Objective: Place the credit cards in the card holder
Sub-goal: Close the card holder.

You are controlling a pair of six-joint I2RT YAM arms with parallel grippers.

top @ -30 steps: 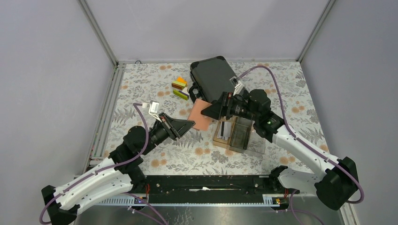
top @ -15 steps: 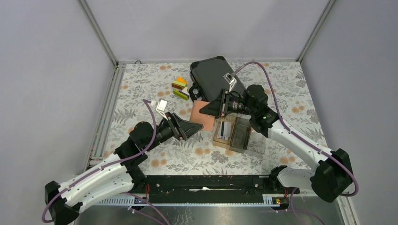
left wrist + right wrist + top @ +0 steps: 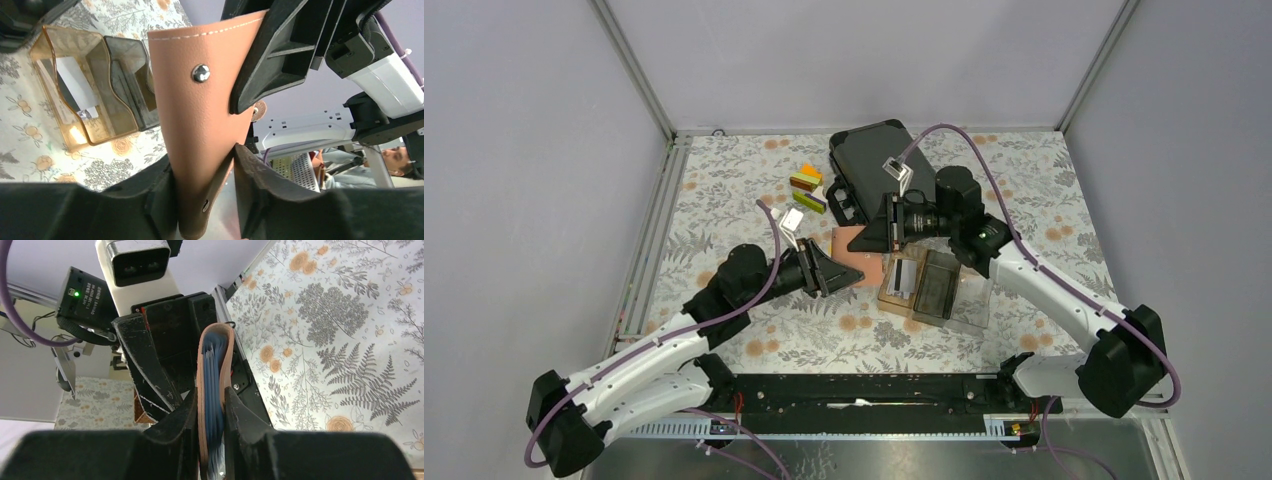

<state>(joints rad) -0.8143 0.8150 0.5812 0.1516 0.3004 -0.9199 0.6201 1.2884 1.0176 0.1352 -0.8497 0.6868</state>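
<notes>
The salmon-pink card holder [image 3: 846, 240] hangs between both grippers, off the table. My right gripper [image 3: 210, 395] is shut on one edge of the card holder [image 3: 215, 365], whose blue-grey pockets show between the fingers. My left gripper [image 3: 204, 157] is closing round the opposite edge of the card holder [image 3: 195, 115], with both fingers touching it. In the top view, the left gripper [image 3: 856, 278] and right gripper [image 3: 859, 243] meet tip to tip. A white-grey credit card [image 3: 75, 85] stands in the amber compartment; the same credit card [image 3: 906, 275] shows from above.
The clear compartment tray [image 3: 939, 290] stands just right of the grippers. A black hard case [image 3: 874, 165] lies behind them, with coloured blocks [image 3: 807, 190] to its left. The floral cloth [image 3: 724, 200] covers the table.
The right gripper shut on the card holder. The left arm reached right, opened, then began closing round the holder's other edge.
</notes>
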